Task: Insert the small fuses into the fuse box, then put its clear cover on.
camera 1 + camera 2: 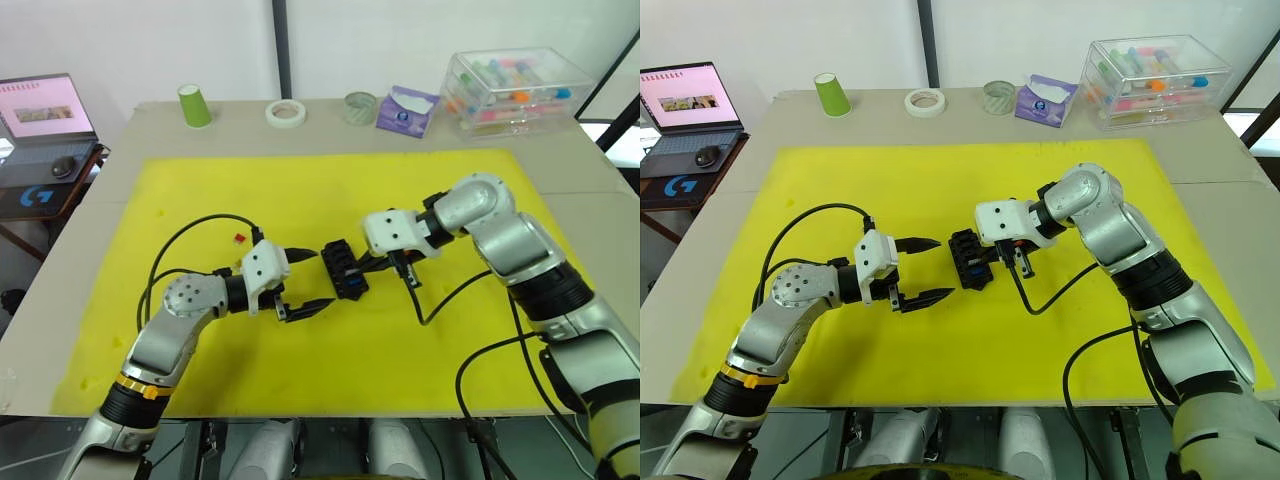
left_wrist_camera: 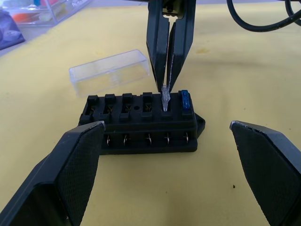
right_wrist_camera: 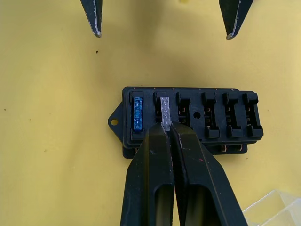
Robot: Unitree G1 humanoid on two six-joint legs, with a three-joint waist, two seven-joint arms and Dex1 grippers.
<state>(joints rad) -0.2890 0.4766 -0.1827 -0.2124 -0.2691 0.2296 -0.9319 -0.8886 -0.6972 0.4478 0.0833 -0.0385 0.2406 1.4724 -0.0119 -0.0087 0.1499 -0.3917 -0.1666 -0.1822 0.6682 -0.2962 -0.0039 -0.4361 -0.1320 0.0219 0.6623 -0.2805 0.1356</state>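
The black fuse box [image 1: 342,268] lies mid-mat between my two grippers. A blue fuse [image 3: 137,114] sits in its end slot. Next to it a grey fuse [image 3: 165,112] stands in the second slot, with my right gripper [image 3: 169,128] shut on its top edge. The other slots look empty. My left gripper [image 1: 324,278] hangs open just to the left of the box, one finger toward its far end and the other by its near end. The clear cover [image 2: 110,73] lies on the mat just behind the box, beside the right gripper. A small red fuse [image 1: 240,238] rests on the mat left of the left gripper.
The yellow mat [image 1: 300,190] covers most of the table. Along the far edge stand a green cup [image 1: 194,105], a tape roll [image 1: 286,112], a clear roll [image 1: 360,107], a purple tissue pack [image 1: 406,110] and a large clear storage box [image 1: 515,90]. A laptop [image 1: 45,110] sits far left.
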